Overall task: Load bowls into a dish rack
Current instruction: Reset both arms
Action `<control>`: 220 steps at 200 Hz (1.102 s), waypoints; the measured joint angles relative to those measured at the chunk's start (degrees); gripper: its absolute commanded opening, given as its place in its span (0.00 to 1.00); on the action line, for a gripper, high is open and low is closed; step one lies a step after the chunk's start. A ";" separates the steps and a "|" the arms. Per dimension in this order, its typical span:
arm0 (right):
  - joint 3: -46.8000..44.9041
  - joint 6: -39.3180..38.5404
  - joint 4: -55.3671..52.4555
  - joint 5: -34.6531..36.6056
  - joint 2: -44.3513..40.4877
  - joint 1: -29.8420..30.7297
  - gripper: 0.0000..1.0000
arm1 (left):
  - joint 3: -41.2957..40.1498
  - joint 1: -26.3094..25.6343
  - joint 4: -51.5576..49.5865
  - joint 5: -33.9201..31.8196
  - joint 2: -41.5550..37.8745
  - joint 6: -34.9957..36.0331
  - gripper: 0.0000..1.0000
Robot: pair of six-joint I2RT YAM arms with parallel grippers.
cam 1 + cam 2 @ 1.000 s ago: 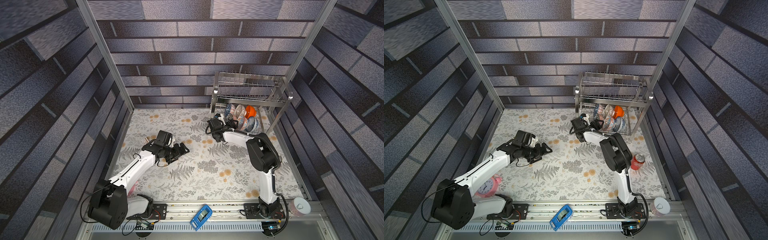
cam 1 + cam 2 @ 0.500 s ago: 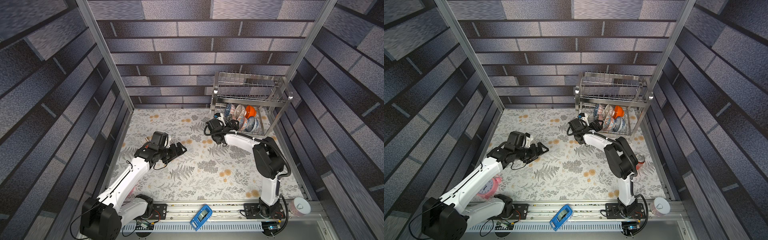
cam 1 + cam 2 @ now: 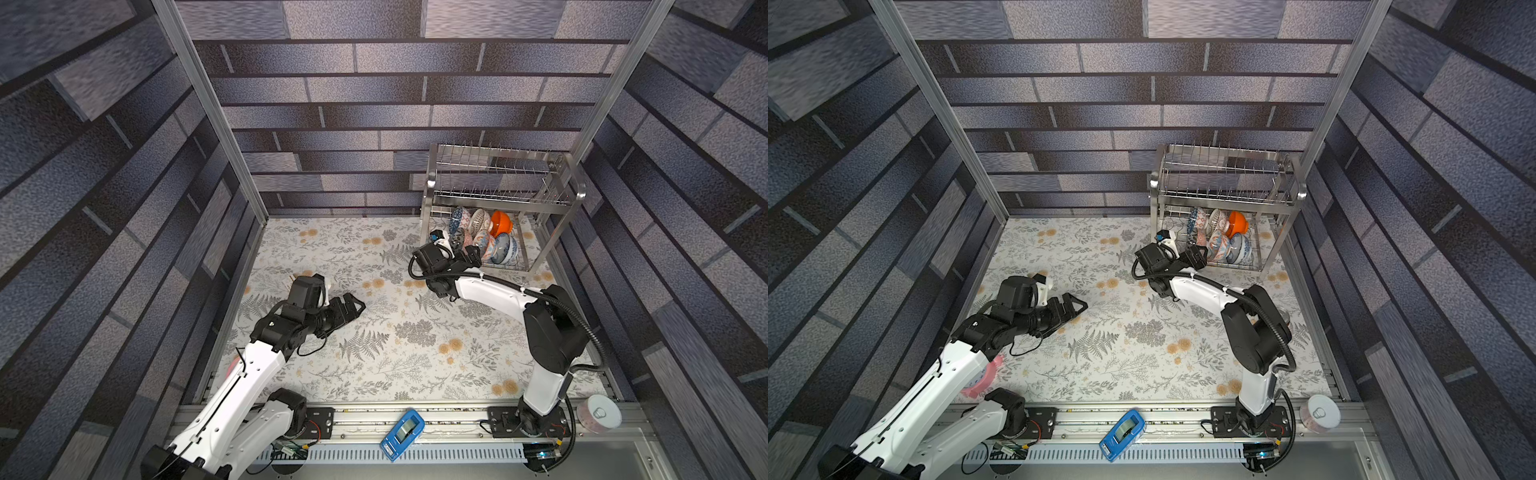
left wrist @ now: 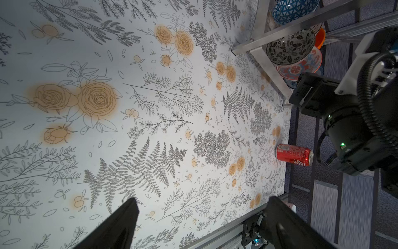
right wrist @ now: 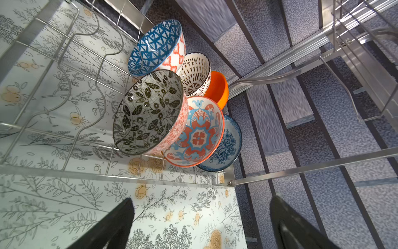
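Bowls (image 5: pixel 150 112) crowd one rack (image 5: pixel 107 175) end — right hand (image 5: pixel 201 199) gapes just outside.

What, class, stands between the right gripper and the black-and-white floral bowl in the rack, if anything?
Only the front rail of the dish rack crosses between the right gripper, jaws open, and the black-and-white floral bowl. Nothing else is in that gap.

The orange bowl (image 5: pixel 217 90) is plain, the black-and-white bowl (image 5: pixel 148 112) floral, the can (image 4: pixel 294 154) red

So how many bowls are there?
6, all in the dish rack, lower tier: triangle bowl, lattice bowl, orange bowl in back; black floral bowl, medallion bowl, blue floral bowl in front.
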 measured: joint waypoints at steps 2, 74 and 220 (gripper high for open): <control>-0.20 0.26 -0.11 -0.02 -0.44 0.11 1.00 | -0.04 0.00 -0.11 -0.11 -0.26 -0.07 0.96; -16.24 6.82 -3.67 -8.20 -24.61 1.64 1.00 | 0.63 0.42 -4.90 -7.23 -3.85 3.58 1.00; -51.52 4.44 23.34 -49.66 -49.27 -26.69 1.00 | -11.96 20.04 25.62 -40.48 6.58 25.07 1.00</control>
